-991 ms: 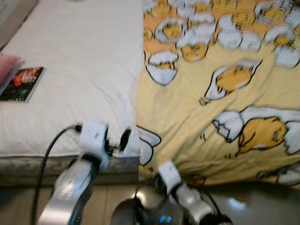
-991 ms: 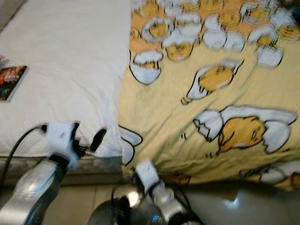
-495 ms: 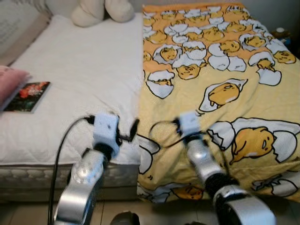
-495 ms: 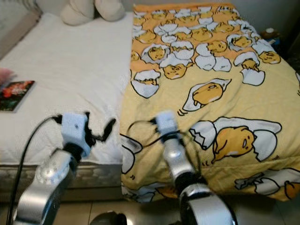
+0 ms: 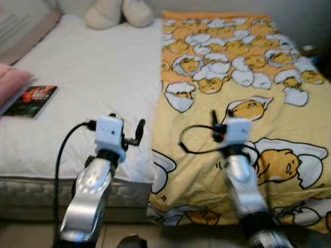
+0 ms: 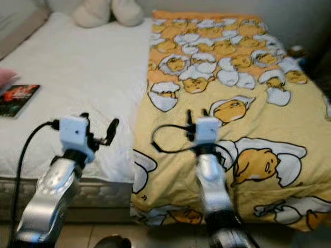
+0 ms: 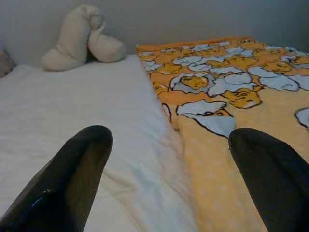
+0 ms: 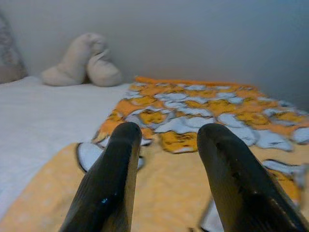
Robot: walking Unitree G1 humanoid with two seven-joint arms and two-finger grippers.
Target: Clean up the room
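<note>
A yellow blanket (image 5: pixel 248 67) printed with egg characters covers the right half of the bed and hangs over its foot. The left half is bare white sheet (image 5: pixel 93 67). A dark book (image 5: pixel 32 101) lies on the sheet at the left, next to a pink pillow (image 5: pixel 9 85). A cream plush (image 5: pixel 118 13) rests at the head of the bed. My left gripper (image 5: pixel 126 123) is open over the sheet's near edge, beside the blanket's border, holding nothing. My right gripper (image 5: pixel 221 112) is open above the blanket, its fingers (image 8: pixel 111 179) empty.
The mattress front edge (image 5: pixel 31 188) runs across below my arms, with tiled floor (image 5: pixel 26 235) beneath it. A grey wall (image 8: pixel 193 34) stands behind the bed's head. A dark object (image 6: pixel 299 51) sits beside the bed at the far right.
My right arm has come up from below the bed's foot and now reaches over the blanket. The head camera has tilted up, showing more of the bed. The left arm has barely moved.
</note>
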